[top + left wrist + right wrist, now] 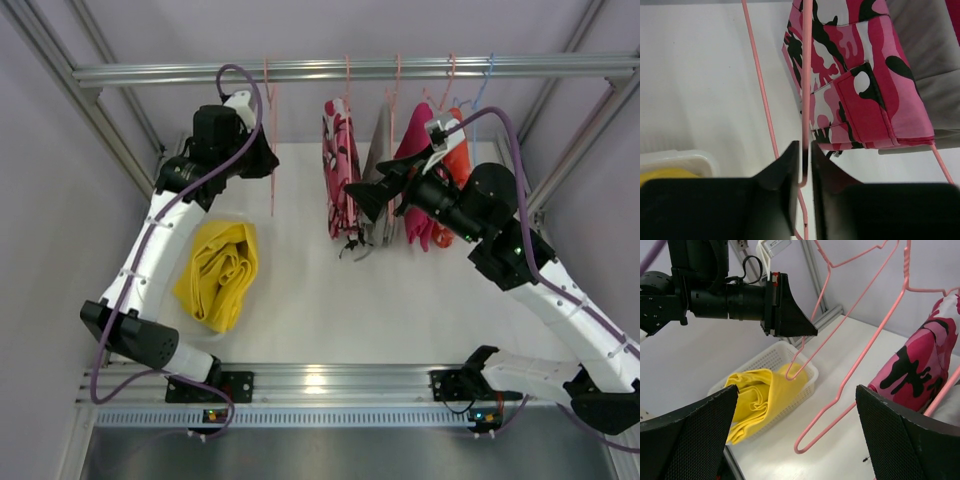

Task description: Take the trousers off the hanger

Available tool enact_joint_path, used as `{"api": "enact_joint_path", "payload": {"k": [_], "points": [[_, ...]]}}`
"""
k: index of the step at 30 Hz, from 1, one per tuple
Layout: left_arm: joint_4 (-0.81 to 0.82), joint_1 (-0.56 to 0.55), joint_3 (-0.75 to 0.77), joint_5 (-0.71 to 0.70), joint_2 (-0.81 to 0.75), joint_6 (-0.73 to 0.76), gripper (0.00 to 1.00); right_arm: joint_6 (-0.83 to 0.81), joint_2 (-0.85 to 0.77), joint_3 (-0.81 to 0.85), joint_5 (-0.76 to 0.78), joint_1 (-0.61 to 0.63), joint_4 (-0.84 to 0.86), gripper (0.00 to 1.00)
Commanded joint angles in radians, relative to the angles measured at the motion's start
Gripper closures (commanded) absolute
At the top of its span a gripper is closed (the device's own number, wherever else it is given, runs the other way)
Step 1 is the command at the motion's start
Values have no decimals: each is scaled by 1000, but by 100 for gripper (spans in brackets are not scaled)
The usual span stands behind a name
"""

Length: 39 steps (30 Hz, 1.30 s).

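- The left hand was raised over the far left part of the counter, its two fingers closed on the thin wire of an empty pink hanger
- That hanger hung from the metal rail running above the far edge of the counter, with no cloth on it
- The yellow trousers lay crumpled in a white basket by the left edge of the counter, off any hanger
- The patterned trousers, in pink, white and black, hung folded from the rail near the middle of the far edge, just right of the empty hanger
- The grey trousers hung just beside the patterned pair, on its right
- The magenta trousers and the orange trousers hung further along towards the far right corner, partly hidden behind the right arm
- The right hand hovered above the counter, in front of the patterned and grey pairs, pointing towards the left edge; its fingers were spread wide with nothing between them
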Motion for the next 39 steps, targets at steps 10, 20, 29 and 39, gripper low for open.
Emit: {"api": "enact_joint_path", "payload": {"k": [10, 20, 29, 39], "points": [[116, 58, -98, 85, -302, -16, 1, -31, -49, 59, -51, -69, -53, 1], [314, 39, -151, 674, -331, -134, 11, 17, -126, 4, -63, -190, -77, 1], [570, -155, -236, 488, -192, -246, 22, 91, -194, -50, -120, -347, -69, 0], [686, -208, -145, 372, 6, -334, 39, 110, -203, -39, -131, -407, -57, 0]]}}
